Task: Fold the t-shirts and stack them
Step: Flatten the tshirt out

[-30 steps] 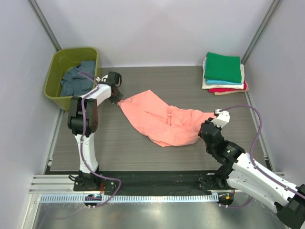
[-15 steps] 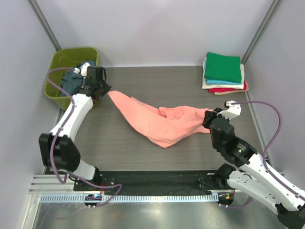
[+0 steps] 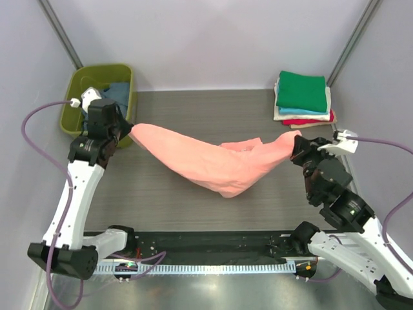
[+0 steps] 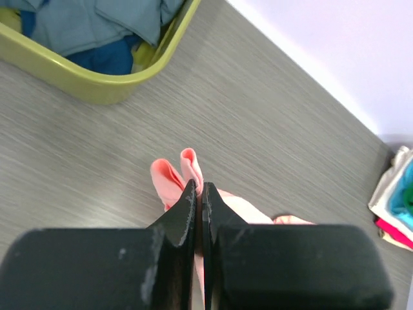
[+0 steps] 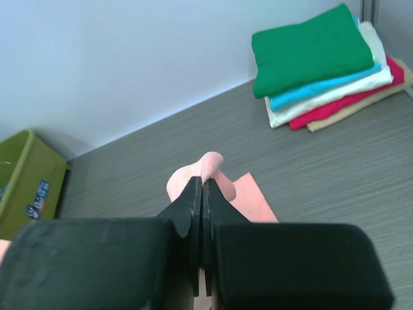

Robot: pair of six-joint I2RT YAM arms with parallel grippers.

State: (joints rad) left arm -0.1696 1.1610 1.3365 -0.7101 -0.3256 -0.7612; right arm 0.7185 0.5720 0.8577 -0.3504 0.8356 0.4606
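Just left of the left gripper point(image 3: 127, 129) sits the olive-green tub point(image 3: 71, 110), with slate-blue cloth point(image 3: 119, 90) heaped inside. The left wrist view shows a darker blue piece point(image 4: 113, 58) under it, which the top view does not make plain. The left gripper's fingers are pressed together on one end of the salmon-pink t-shirt point(image 3: 206, 161), and a small fold of cloth pokes out past the tips. The shirt stretches rightward to the right gripper point(image 3: 297, 143), which pinches the other end the same way. Between the two grippers it hangs as a long sagging band, creased in the middle. Its lowest bulge is down near the bench point(image 3: 168, 206), though I cannot tell whether it touches. Beyond the right gripper, in the far right corner, lies the stack of folded t-shirts point(image 3: 303, 97): green on top, then teal, cream, red and a tan layer. The order is clearest in the right wrist view.
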